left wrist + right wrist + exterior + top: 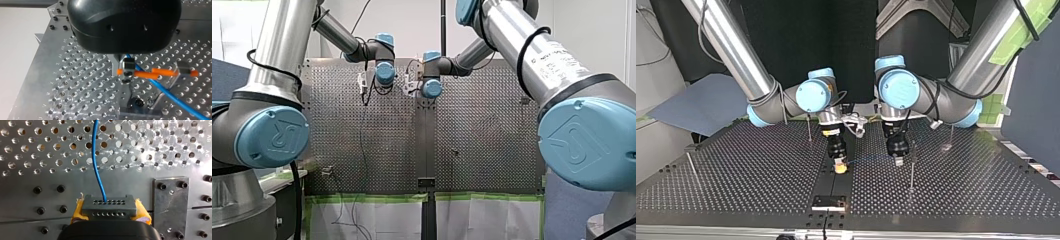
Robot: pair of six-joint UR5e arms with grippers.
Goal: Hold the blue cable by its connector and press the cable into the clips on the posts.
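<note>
- Front view: nearest the camera are the arms' big round joints, smooth grey shells with blue caps. My right arm (532, 55) is at the right and my left arm (277, 50) at the left. Both reach to the far part of the perforated metal table (482, 145).
- Top view: my right gripper (839, 166), yellow at its tip, hangs low over the table's middle seam. My left gripper (898, 159) is near it, toward the view's right. The thin blue cable (871, 159) runs between the two. A slim upright post (911, 167) stands just beside my left gripper.
- Left wrist view: a glossy black housing (125, 25) fills the near field. Beneath it, two small metal blocks (129, 66) carry orange bars (146, 74). The cable passes between the blocks and slants away over the table. I cannot tell how these jaws stand.
- Right wrist view: the yellow pads (78, 211) are clamped on a grey rectangular connector (110, 206) with two rows of small holes. The cable leaves its middle and curves off across the table. A bolted steel plate (171, 202) lies flat beside the connector.
</note>
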